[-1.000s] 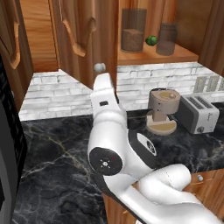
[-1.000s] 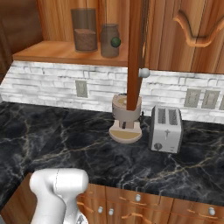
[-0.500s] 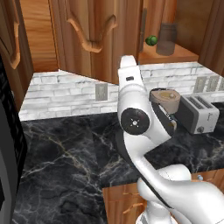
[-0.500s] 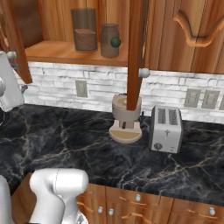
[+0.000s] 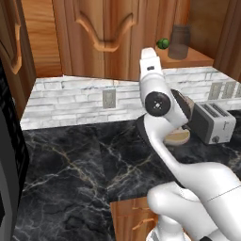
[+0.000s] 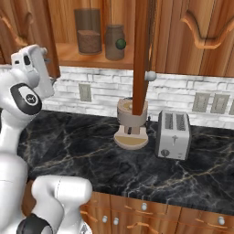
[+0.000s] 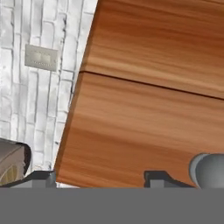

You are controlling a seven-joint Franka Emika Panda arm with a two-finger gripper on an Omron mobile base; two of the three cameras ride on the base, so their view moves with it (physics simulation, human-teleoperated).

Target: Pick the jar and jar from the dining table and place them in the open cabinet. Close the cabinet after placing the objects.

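Black marble worktop (image 6: 151,171) spans the lower frame beneath white brick tiles (image 6: 183,91). On it stand one toaster (image 6: 172,135) and one round appliance (image 6: 131,124), just behind the open door (image 6: 141,50) of the cabinet (image 6: 91,57). Two jars stand on the shelf, upper centre: a tall jar (image 6: 88,31) and a smaller jar (image 6: 114,42) with a green ball beside it. The pincer (image 7: 98,180) faces wooden panelling with its tips set wide apart, holding nothing.
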